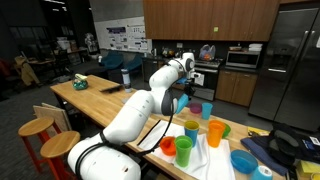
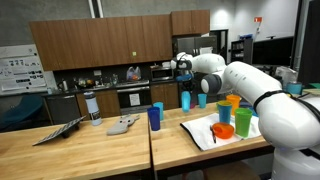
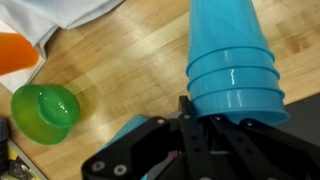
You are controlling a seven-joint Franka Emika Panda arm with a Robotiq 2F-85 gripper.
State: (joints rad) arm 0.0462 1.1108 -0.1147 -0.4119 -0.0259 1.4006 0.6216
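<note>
A stack of nested blue cups (image 3: 230,60) fills the right of the wrist view, with its rim against my gripper (image 3: 205,112). The dark fingers (image 3: 190,115) are closed on that rim; the far finger is hidden behind the cups. In both exterior views the gripper (image 1: 183,95) (image 2: 186,86) points down over the wooden counter (image 2: 110,145) with the blue cups (image 2: 186,100) under it. I cannot tell whether the stack rests on the wood or hangs just above it.
A green cup (image 3: 45,110), an orange cup (image 3: 12,50) and a white cloth (image 3: 70,12) lie to the left in the wrist view. More coloured cups (image 1: 215,132) stand on the cloth (image 1: 205,160). A dark blue cup (image 2: 154,117) and a bottle (image 2: 95,108) stand on the counter.
</note>
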